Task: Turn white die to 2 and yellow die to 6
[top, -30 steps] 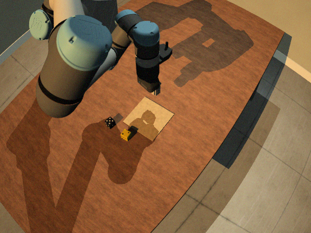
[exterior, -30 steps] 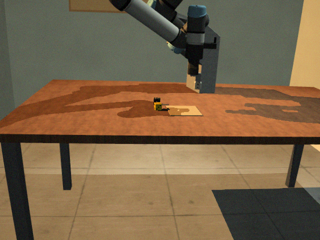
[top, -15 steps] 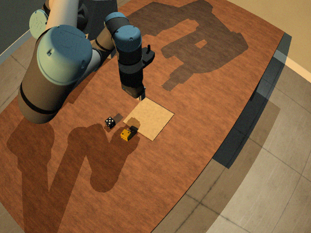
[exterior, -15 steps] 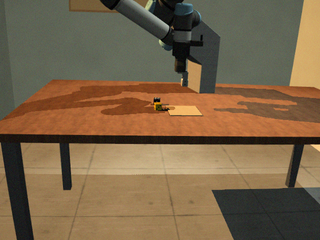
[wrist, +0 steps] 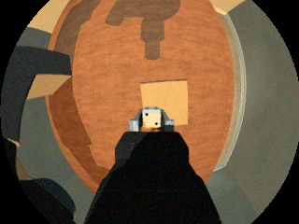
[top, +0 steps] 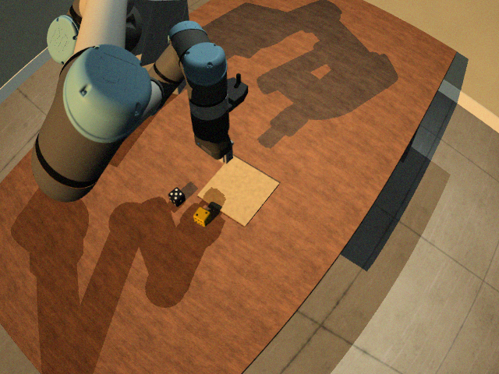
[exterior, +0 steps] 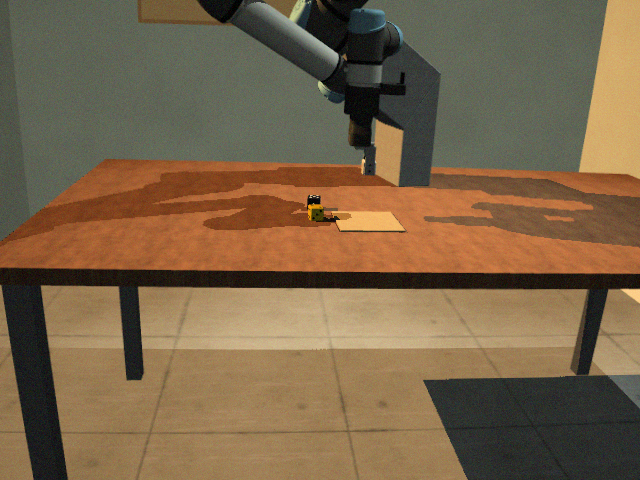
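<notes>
My gripper (top: 227,156) hangs well above the table, over the far corner of the tan mat (top: 238,189), and is shut on the white die (wrist: 149,119). In the side view the white die (exterior: 363,164) shows at the fingertips, high above the mat (exterior: 370,222). The wrist view shows the mat (wrist: 164,100) below the held die. The yellow die (top: 201,216) lies on the table, just off the mat's left edge, in shadow. The black die (top: 176,196) lies on the table a little further left; both also show in the side view, yellow (exterior: 315,212) and black (exterior: 313,198).
The arm's large elbow (top: 100,97) hangs over the table's left part. Broad arm shadows cross the wooden top. The table edge runs along the right (top: 402,169).
</notes>
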`<act>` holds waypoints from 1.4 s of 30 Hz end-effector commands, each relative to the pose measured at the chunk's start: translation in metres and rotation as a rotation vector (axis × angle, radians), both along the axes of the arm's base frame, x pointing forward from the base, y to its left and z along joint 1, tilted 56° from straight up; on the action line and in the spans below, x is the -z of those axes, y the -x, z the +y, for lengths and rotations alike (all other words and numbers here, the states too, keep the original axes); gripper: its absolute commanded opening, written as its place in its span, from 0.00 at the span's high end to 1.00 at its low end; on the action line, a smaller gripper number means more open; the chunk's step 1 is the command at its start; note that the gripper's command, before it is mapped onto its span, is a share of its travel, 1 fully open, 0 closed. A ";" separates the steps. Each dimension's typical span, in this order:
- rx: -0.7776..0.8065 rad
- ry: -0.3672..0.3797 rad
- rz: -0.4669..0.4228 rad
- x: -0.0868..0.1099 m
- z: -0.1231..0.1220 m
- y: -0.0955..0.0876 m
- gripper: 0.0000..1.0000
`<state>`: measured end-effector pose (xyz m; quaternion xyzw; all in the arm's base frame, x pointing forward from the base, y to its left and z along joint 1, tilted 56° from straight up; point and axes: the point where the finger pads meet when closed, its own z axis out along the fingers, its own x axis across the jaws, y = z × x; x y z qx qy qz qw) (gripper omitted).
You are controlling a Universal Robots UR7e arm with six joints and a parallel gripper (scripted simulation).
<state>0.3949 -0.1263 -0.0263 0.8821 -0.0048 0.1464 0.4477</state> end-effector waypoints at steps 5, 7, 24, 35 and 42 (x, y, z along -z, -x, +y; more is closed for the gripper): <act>0.000 0.000 0.000 0.011 -0.015 -0.005 0.43; 0.000 0.000 0.000 0.015 -0.022 -0.007 0.43; 0.000 0.000 0.000 0.049 -0.070 -0.022 0.43; 0.000 0.000 0.000 0.050 -0.072 -0.023 0.43; 0.000 0.000 0.000 0.050 -0.072 -0.023 0.43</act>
